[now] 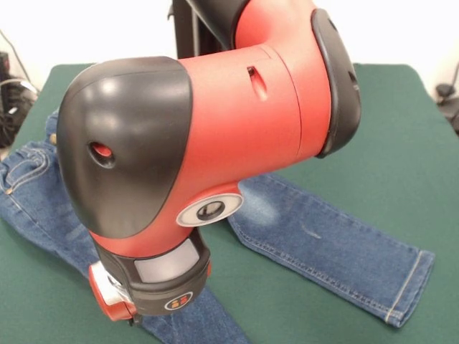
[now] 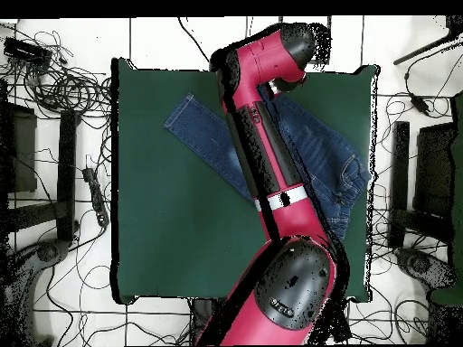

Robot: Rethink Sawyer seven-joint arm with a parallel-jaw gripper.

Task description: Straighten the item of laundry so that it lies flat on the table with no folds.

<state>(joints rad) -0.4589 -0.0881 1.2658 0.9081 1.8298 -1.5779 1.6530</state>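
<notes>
A small pair of blue jeans (image 1: pixel 337 247) lies on the green table (image 1: pixel 401 143), waist near one side edge, one leg stretched flat. The red arm (image 1: pixel 215 122) covers their middle. Whether its gripper is spread or pressed together cannot be told.

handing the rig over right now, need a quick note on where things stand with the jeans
Hand: hidden below the arm's wrist in the front view, so open or shut cannot be told.
Jeans: on the green table, one leg laid out flat to its hemmed cuff, the waist end near a table edge. In the overhead view the arm stretches over their middle.
Done: one leg looks straight.
Left: the other leg runs under the arm toward the picture's bottom edge; check it and the waist for folds, then flatten.
</notes>
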